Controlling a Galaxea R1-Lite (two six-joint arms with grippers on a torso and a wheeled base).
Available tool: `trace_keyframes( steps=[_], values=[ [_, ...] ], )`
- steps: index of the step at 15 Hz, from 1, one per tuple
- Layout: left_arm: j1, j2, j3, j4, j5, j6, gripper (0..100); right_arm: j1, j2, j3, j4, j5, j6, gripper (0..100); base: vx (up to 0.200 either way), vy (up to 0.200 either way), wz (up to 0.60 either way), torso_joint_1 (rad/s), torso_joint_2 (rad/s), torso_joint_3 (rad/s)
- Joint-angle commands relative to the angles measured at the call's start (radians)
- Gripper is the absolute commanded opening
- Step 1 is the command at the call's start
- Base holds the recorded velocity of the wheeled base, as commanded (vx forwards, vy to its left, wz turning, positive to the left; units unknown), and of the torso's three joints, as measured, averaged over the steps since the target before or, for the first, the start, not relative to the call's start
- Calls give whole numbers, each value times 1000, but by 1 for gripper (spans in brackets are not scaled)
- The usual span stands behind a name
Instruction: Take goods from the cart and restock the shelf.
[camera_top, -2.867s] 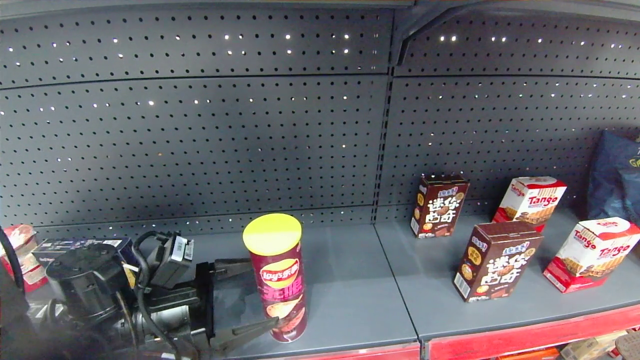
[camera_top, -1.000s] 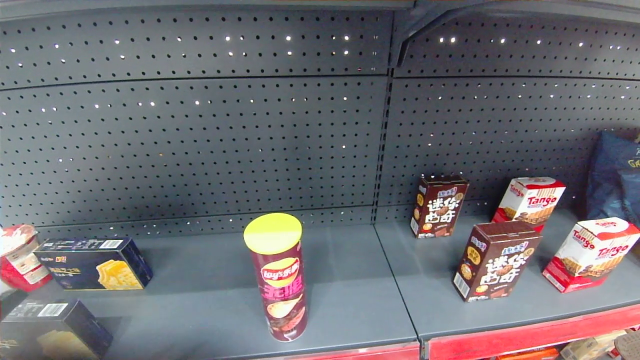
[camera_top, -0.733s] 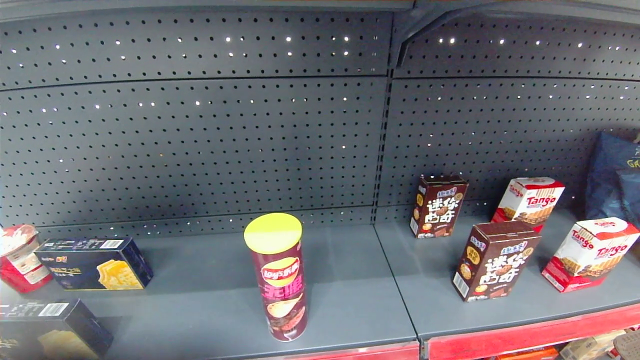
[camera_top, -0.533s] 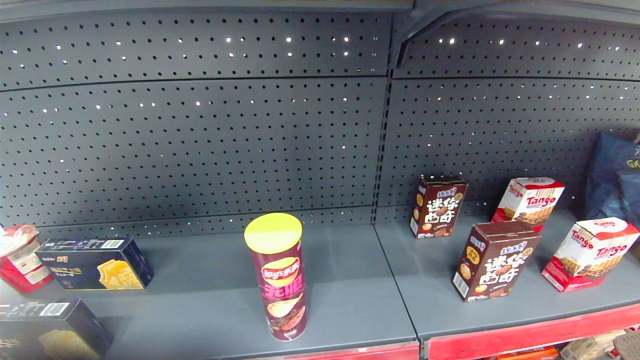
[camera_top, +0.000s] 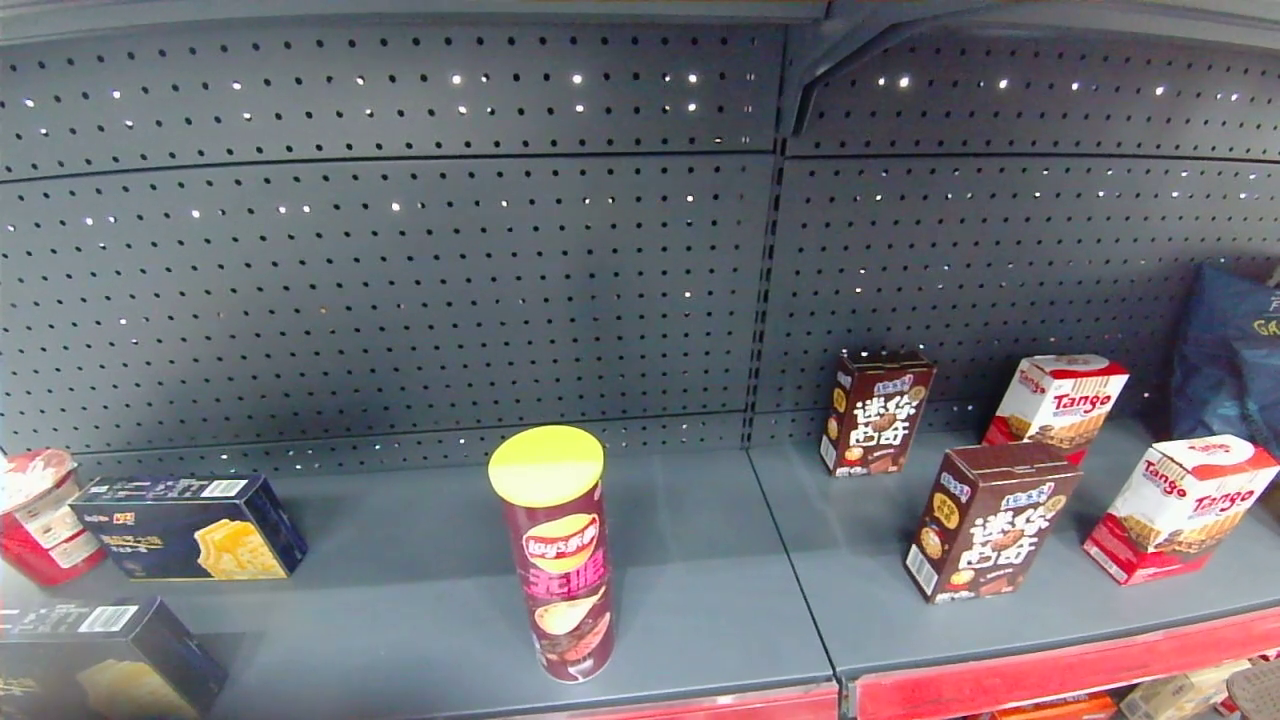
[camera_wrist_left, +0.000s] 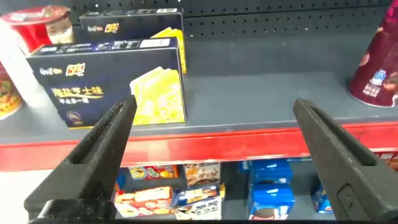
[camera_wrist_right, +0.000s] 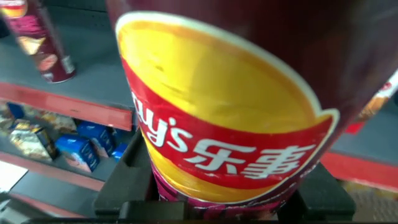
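A maroon chips can (camera_top: 553, 553) with a yellow lid stands upright near the front of the grey shelf (camera_top: 700, 600). My left gripper (camera_wrist_left: 214, 106) hangs open and empty just off the shelf's red front edge (camera_wrist_left: 217, 140), facing a dark blue cracker box (camera_wrist_left: 115, 87), with that chips can (camera_wrist_left: 379, 68) off to one side. My right gripper (camera_wrist_right: 224, 202) is shut on a second chips can (camera_wrist_right: 230, 106), held close before the camera in front of the shelf. The standing can (camera_wrist_right: 43, 40) shows farther off.
Two dark blue cracker boxes (camera_top: 190, 527) (camera_top: 100, 665) and a red cup (camera_top: 35, 515) sit at the shelf's left. Brown boxes (camera_top: 880, 410) (camera_top: 990, 520), red-and-white wafer boxes (camera_top: 1060, 400) (camera_top: 1180, 505) and a dark bag (camera_top: 1230, 350) stand right. Goods (camera_wrist_left: 267, 193) fill the lower shelf.
My left gripper, earlier open around the standing chips can on the shelf, has drawn back out of the head view. The can stays where it stood.
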Motion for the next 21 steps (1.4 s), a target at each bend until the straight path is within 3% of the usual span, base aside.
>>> trace_keyframes(
  steps=[1, 6, 10, 15, 19, 20, 21],
  values=[
    [0, 2, 0, -2, 1, -30, 100, 10, 58, -42, 0, 33, -13, 0, 0, 0, 0, 0, 0, 0],
    [0, 2, 0, -2, 1, -30, 100, -60, 244, -162, 0, -44, -45, 0, 0, 0, 0, 0, 0, 0],
    [0, 1, 0, -2, -1, -22, 100, -53, 241, -149, -3, -28, -44, 0, 0, 0, 600, 2, 2, 2],
    [0, 2, 0, -2, 1, -26, 100, -48, 242, -175, -32, 45, -34, 0, 0, 0, 120, 2, 0, 1],
    [0, 2, 0, -2, 1, -26, 100, -36, 302, -180, -83, 225, -38, 0, 0, 0, 0, 0, 0, 0],
    [0, 2, 0, -2, 1, -26, 100, -36, 302, -180, -83, 225, -38, 0, 0, 0, 0, 0, 0, 0],
    [0, 2, 0, -2, 1, -26, 100, -16, 348, -174, -149, 294, -39, 0, 0, 0, 0, 0, 0, 0]
  ],
)
